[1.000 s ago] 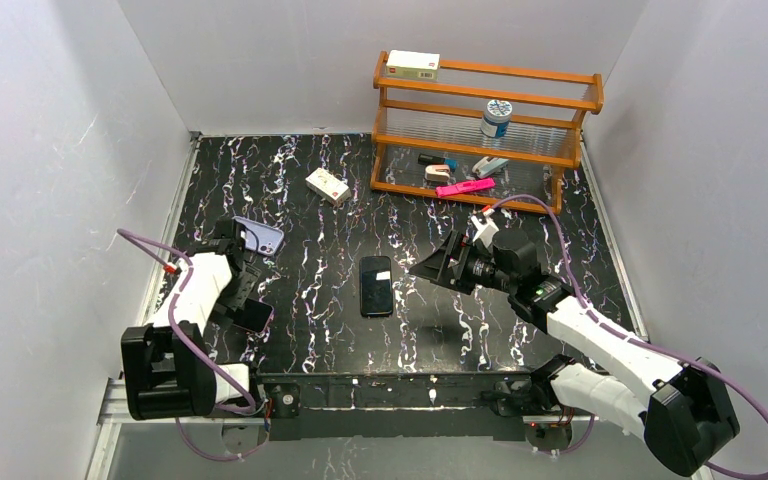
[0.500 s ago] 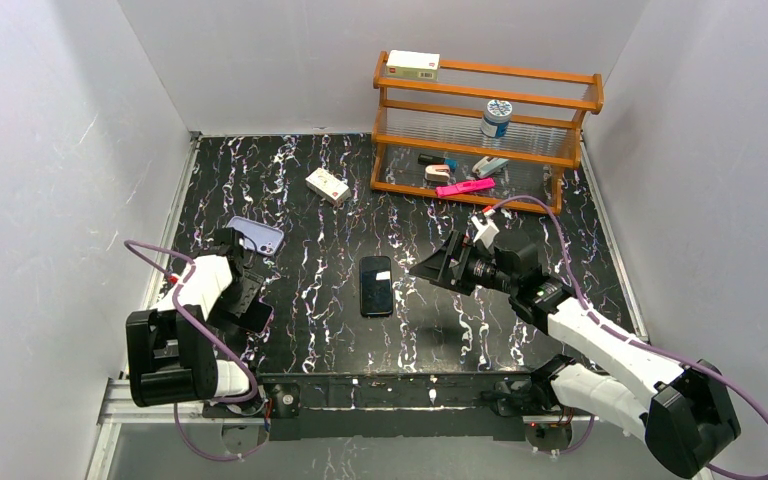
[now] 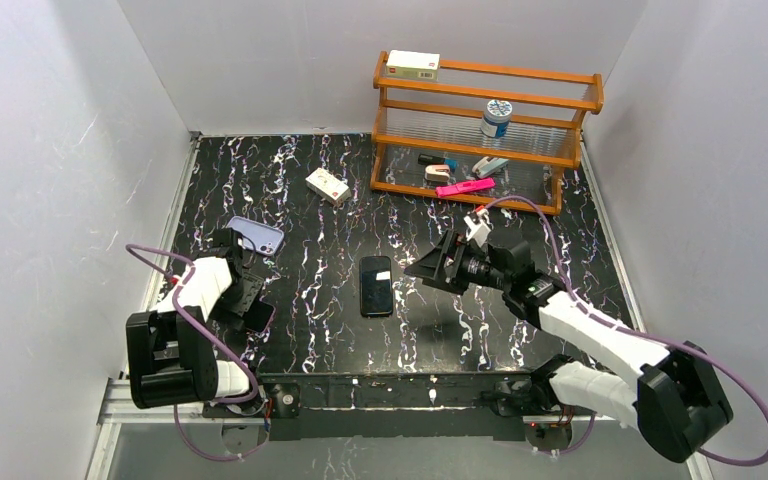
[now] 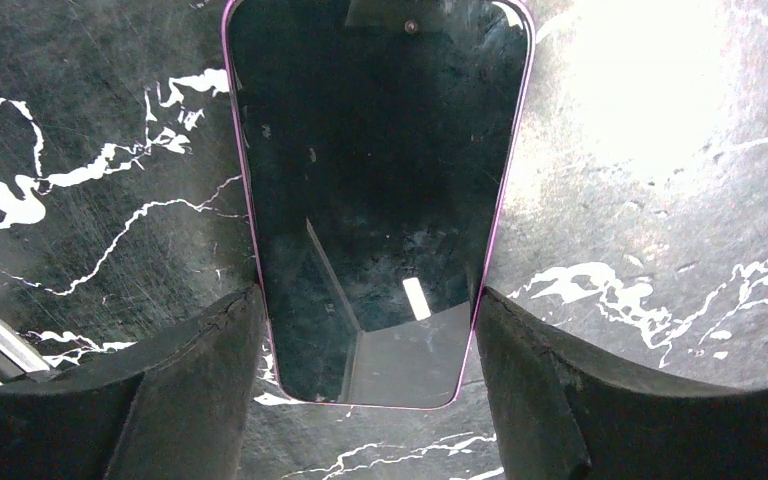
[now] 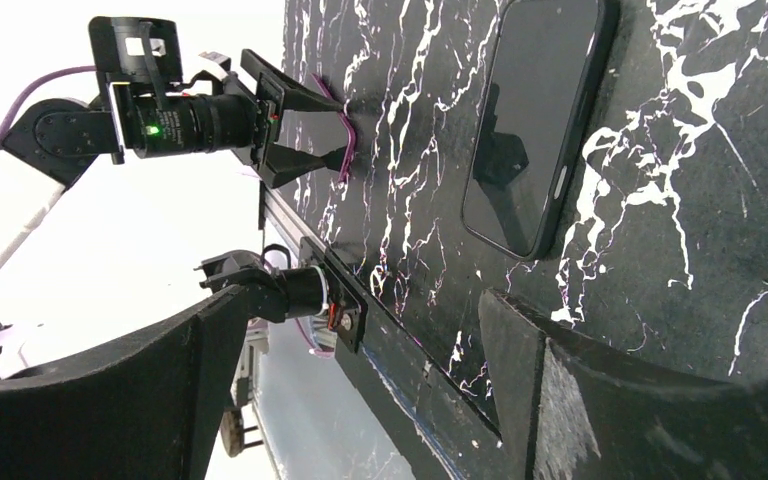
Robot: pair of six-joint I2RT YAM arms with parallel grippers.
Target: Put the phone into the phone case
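Wooden rack [image 3: 488, 130] – white box [image 3: 413, 65] on top, marbled table [image 3: 310, 200]

The phone [image 3: 258, 317] is a slim slab with a glossy dark screen and a thin pale, faintly lilac rim. It lies flat and screen-up on the black marbled table [image 3: 310, 210], at the left side close to the near edge. The left wrist view shows its screen [image 4: 375, 200] mirroring light. The phone case [image 3: 257, 236], a pale lavender shell with rounded corners, sits further back on the same side, apart from the phone and empty.
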